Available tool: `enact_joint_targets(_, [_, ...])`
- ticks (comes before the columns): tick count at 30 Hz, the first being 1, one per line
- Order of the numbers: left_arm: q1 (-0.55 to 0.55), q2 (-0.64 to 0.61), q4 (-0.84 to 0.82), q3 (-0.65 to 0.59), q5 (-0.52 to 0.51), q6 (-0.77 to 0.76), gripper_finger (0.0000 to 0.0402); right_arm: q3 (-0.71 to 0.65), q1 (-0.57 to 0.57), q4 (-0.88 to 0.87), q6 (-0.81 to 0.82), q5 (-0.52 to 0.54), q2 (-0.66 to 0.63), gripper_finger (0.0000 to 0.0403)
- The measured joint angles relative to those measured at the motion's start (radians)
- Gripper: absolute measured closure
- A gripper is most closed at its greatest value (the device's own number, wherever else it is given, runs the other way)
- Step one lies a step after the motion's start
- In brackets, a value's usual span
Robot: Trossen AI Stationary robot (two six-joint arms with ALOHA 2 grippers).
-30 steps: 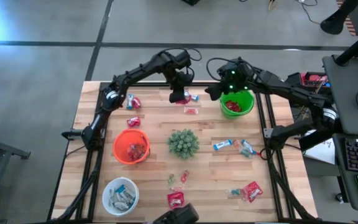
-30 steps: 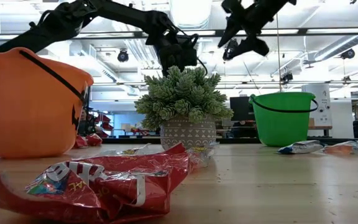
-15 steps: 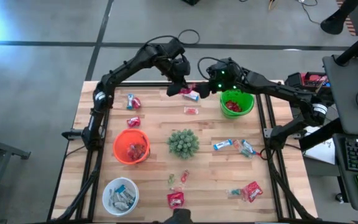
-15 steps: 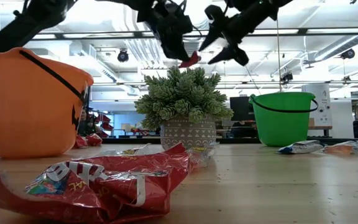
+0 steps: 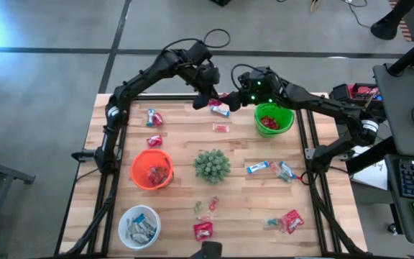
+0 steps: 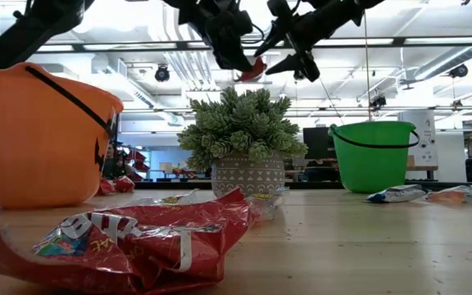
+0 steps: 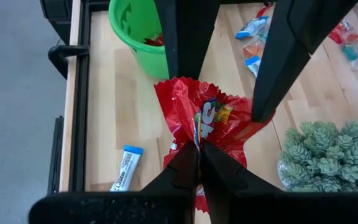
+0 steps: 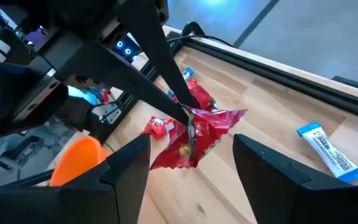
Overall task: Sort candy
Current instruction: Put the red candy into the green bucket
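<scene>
My left gripper (image 7: 199, 158) is shut on a red candy packet (image 7: 210, 118), held high over the table's far middle (image 5: 221, 96). My right gripper (image 8: 191, 142) is open, with one finger on each side of that packet (image 8: 194, 134), apart from it as far as the views show. In the low view the packet (image 6: 252, 70) hangs above the spiky plant (image 6: 240, 135). A blue-and-white bar (image 5: 221, 111) and a small red sweet (image 5: 221, 128) lie on the table below. More candy lies loose near the table's right and near edges. My left gripper pinches the red packet at a crumpled fold (image 7: 196, 135) between its two fingertips (image 8: 187, 116). The fingers slant down from the table's far left. The packet spreads out beyond and below the fingertips, lifted clear of the table.
A green bowl (image 5: 274, 119) with red candy stands at the far right, an orange bowl (image 5: 152, 169) at the left, a white bowl (image 5: 139, 225) at the near left. The plant (image 5: 211, 165) stands mid-table. A large red packet (image 6: 129, 238) lies near the front edge.
My left gripper has risen from the table with the red packet, which now hangs clear. My right gripper has gone from above the green bowl toward the table's left, tipped more level, and its open fingers now stand on either side of the packet.
</scene>
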Motion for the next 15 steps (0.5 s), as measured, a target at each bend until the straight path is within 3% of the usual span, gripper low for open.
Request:
enact_joint_targets(5, [0.0, 0.001, 0.025, 0.0, -0.001, 0.001, 0.0401, 0.0, 0.0, 0.005, -0.001, 0.0, 0.004, 0.0238])
enact_joint_targets(15, [0.001, 0.002, 0.025, -0.002, -0.004, 0.001, 0.0401, 0.0, 0.002, 0.009, -0.011, 0.006, 0.026, 0.0384])
